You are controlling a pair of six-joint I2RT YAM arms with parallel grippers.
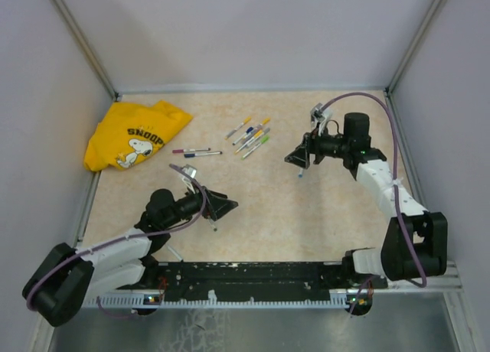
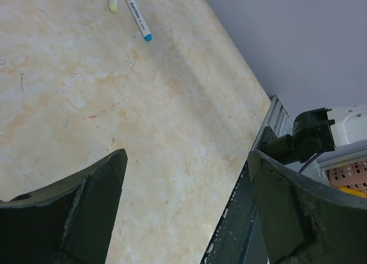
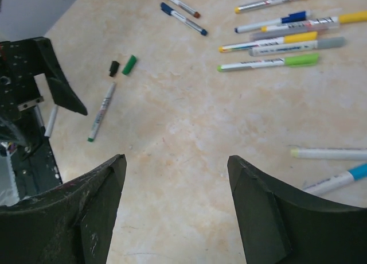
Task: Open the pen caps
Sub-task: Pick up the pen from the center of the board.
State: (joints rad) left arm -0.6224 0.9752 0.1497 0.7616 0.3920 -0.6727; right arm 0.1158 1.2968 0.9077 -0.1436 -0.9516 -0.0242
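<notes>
1. Found left claw (image 2: 186, 156) spread wide and empty, low over bare bench (image 2: 143, 103), left of centre toward the near edge.
2. Found right claw (image 3: 176, 160) likewise spread, nothing between the jaws, hovering right of centre.
3. Noted two loose caps, green cap (image 3: 129, 64) and black cap (image 3: 113, 68), just beside each other near the left claw, with a bare pen (image 3: 100, 112) close by.
4. Logged most other caps as fitted: cluster of capped pens (image 3: 269, 43) at far centre of bench, plus a pair (image 3: 182, 11) left of it, toward the shirt (image 1: 134, 141) in the far left corner.
5. Judged step in hand: between pens, with no barrel gripped and the next pick pending.
6. Judged next move: pinch one barrel with one claw, seat the other on its cap, pull apart along the pen's length.
7. Advised singling out an outer pen first, such as the one with the lime cap (image 3: 301, 59), since the cluster lies tight.
</notes>
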